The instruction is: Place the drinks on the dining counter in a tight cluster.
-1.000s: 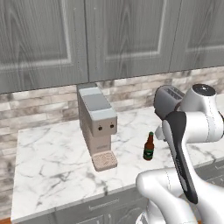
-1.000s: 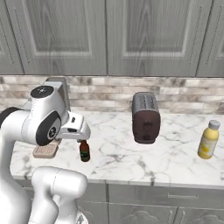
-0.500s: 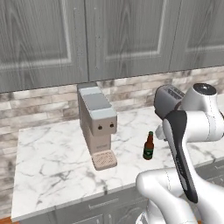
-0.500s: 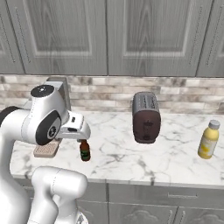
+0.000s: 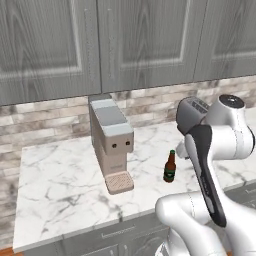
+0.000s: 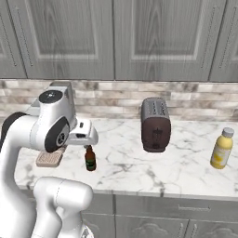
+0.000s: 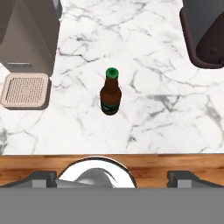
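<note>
Above the worktop (image 7: 144, 65), the gripper (image 7: 111, 175) hangs wide open over the upright beer bottle (image 7: 110, 94), probably lining up a grasp.

- Beer bottle (image 5: 170, 167) (image 6: 90, 158) (image 7: 110, 92): dark brown glass, green cap, upright on the marble worktop, apart from everything around it.
- Juice bottle (image 6: 221, 148): yellow, pale cap, upright on the same worktop, well apart from the beer bottle.
</note>
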